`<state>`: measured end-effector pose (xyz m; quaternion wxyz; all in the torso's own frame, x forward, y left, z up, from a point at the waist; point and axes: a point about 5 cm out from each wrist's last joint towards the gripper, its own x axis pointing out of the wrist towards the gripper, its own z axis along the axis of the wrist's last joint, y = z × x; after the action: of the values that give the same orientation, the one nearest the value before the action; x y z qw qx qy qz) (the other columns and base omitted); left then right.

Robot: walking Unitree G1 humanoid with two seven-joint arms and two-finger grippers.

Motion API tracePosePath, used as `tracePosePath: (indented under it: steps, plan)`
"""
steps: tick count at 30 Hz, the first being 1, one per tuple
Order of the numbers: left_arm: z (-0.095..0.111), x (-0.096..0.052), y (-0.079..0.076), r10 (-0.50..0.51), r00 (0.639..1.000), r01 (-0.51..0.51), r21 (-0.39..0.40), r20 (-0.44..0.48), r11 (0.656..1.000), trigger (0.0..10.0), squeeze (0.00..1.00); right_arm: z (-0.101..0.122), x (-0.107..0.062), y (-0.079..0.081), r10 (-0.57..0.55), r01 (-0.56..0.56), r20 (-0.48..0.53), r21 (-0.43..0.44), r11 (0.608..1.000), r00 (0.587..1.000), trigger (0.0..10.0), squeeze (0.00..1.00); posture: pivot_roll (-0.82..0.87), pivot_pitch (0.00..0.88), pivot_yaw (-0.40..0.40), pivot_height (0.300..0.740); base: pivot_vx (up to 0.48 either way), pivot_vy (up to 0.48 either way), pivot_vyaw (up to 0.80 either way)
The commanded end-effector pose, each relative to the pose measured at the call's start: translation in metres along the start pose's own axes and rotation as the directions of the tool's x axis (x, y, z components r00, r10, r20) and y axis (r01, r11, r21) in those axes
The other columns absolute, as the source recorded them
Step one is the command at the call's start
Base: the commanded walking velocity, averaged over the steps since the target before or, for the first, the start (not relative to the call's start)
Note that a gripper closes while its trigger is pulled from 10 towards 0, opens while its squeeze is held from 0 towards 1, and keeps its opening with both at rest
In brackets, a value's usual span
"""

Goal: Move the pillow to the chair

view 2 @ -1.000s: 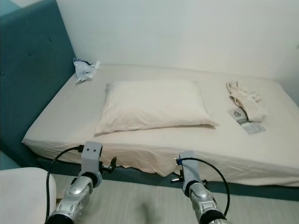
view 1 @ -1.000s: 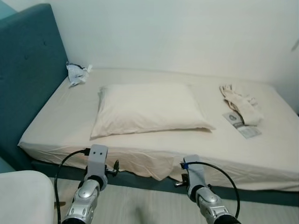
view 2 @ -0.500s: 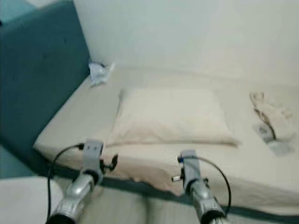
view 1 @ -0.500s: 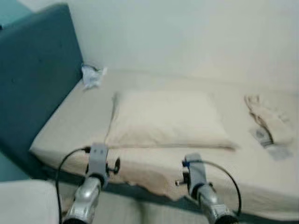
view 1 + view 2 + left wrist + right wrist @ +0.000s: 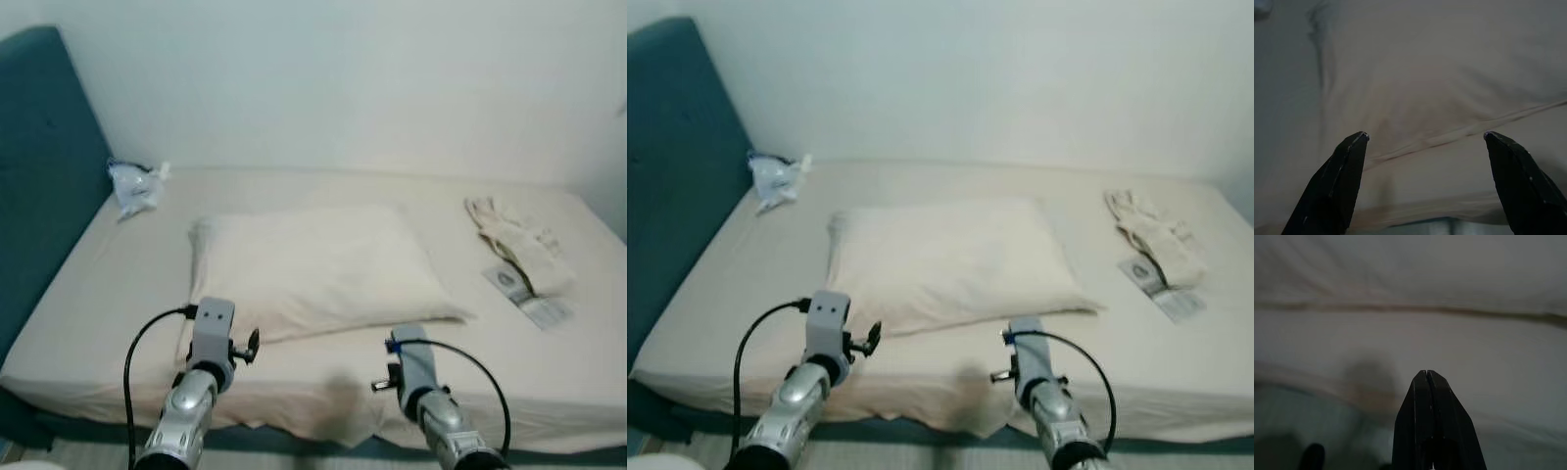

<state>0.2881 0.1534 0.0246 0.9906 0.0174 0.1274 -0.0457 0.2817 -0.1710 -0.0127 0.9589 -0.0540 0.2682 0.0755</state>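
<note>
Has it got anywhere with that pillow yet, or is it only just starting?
Only starting. The pillow lies flat on the bed, untouched. In hand: both arms reach toward its near edge, the left hand open and aimed at it, the right hand shut over the sheet. Left: grasping it, lifting it and carrying it to a chair.

The pillow (image 5: 313, 264) is matt cream cloth, softly creased, on a bed (image 5: 88, 294) sheeted in the same dull fabric. The headboard (image 5: 39, 166) looks like teal woven upholstery. Near the bed's right edge lie pale knitted gloves (image 5: 514, 245) (with a paper label). Both arms (image 5: 191, 411) are brushed silver metal; the fingers (image 5: 1332, 191) are matt black plastic.
</note>
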Motion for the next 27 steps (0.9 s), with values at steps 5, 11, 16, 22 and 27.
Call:
tracePosePath:
  steps: [5,11,16,22,27]
  plan:
    - [-0.0068,-0.0046,0.0048,0.031,0.999,-0.031,-0.014,-0.016,0.999,10.0,0.00,-0.0104,-0.0021,0.0067,0.019,-0.019,-0.034,0.000,1.000,0.999,10.0,0.00,0.05,0.071,-0.008,0.740,0.000,0.000,0.00]
    - [-0.0056,-0.0053,0.0065,0.039,0.999,-0.039,-0.016,0.000,0.999,10.0,0.00,-0.0102,-0.0021,0.0073,0.020,-0.020,-0.032,-0.002,1.000,0.999,10.0,0.00,0.05,0.072,-0.008,0.740,0.000,0.000,0.00]
    - [-0.0055,-0.0056,0.0067,0.035,0.999,-0.035,-0.015,0.001,0.999,10.0,0.00,-0.0102,-0.0020,0.0076,0.021,-0.021,-0.033,-0.006,1.000,0.999,10.0,0.00,0.05,0.073,-0.008,0.740,0.000,0.000,0.00]
    - [-0.0059,-0.0057,0.0057,0.028,1.000,-0.028,-0.007,-0.002,1.000,10.0,0.00,-0.0105,-0.0020,0.0067,0.015,-0.016,-0.035,-0.011,1.000,0.999,10.0,0.00,0.05,0.072,-0.009,0.740,0.000,0.000,0.00]
    - [-0.0070,-0.0057,0.0026,0.000,1.000,0.000,0.027,-0.007,1.000,10.0,0.00,-0.0101,-0.0017,0.0071,0.013,-0.013,-0.035,-0.014,1.000,0.999,10.0,0.00,0.06,0.065,-0.009,0.740,0.000,-0.096,0.00]
